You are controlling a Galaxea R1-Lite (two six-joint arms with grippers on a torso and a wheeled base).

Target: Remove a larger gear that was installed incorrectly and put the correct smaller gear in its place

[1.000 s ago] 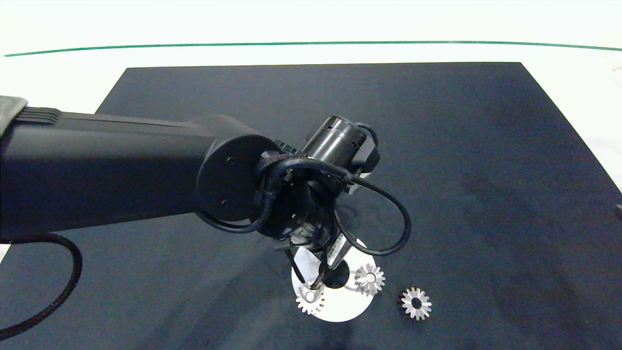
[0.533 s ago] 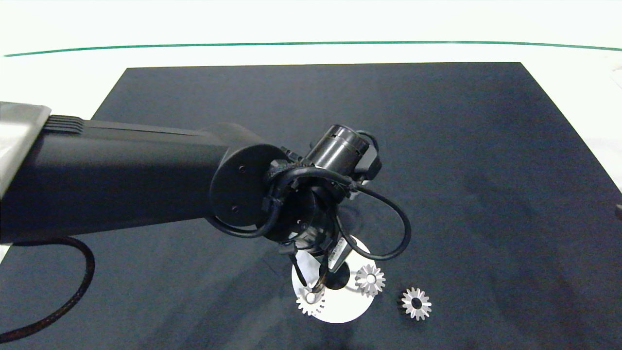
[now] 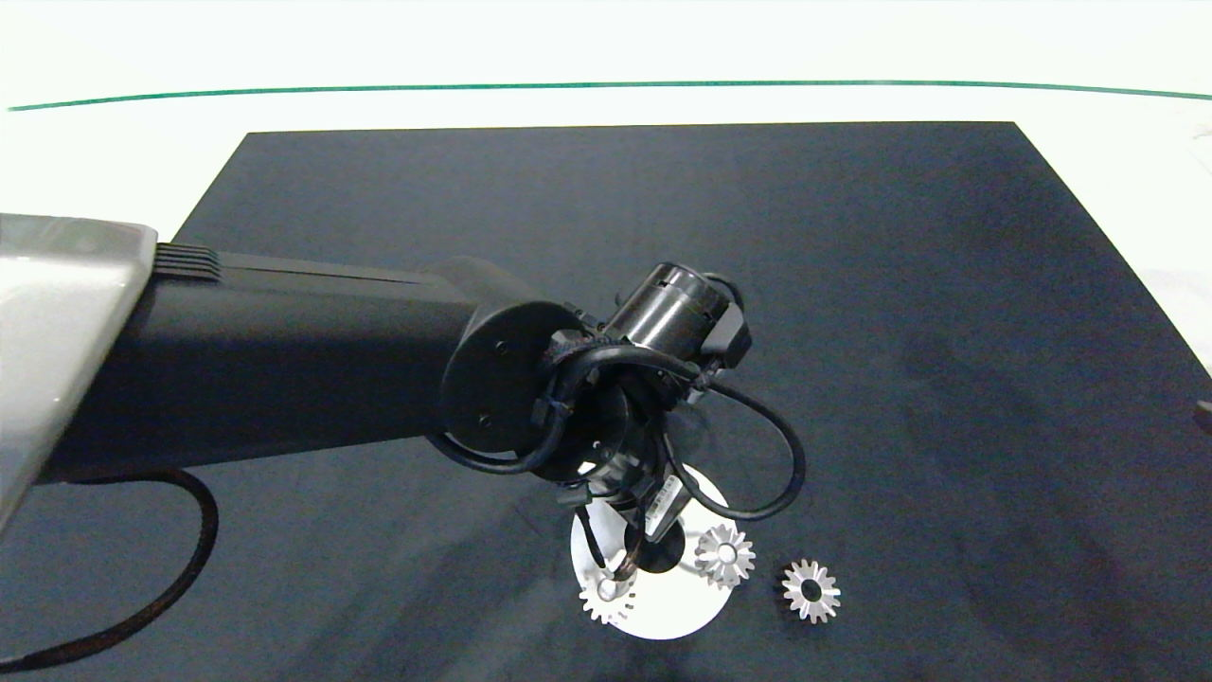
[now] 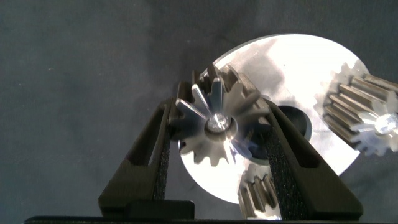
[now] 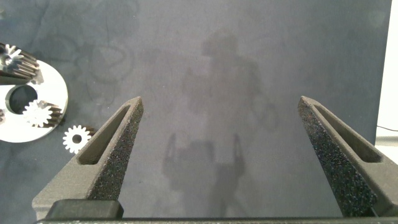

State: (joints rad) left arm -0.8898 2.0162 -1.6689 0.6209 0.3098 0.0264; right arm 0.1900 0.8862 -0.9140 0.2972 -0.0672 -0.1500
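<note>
From above, the left arm reaches in over the dark mat [image 3: 852,284] on the counter and its wrist hides most of the left pincer [image 3: 620,568], which sits low over the far-left edge of a round silver disc [image 3: 663,606]. The left wrist view fills in what that angle hides: the two grey fingers [image 4: 155,155] are clamped on the larger gear [image 4: 214,121], one on each side of its toothed rim, with the gear sitting over the disc's edge and its small centre hole facing the camera. The same view shows a second gear [image 4: 364,112] standing on the other side of the disc and part of a third below the clamped one. The smaller gear [image 3: 810,590], with its wide bore, lies flat on the mat just off the disc's right side. The right pincer [image 5: 221,162] hangs well away over bare mat, fingers wide apart, and its camera catches the disc and gears at a distance.
</note>
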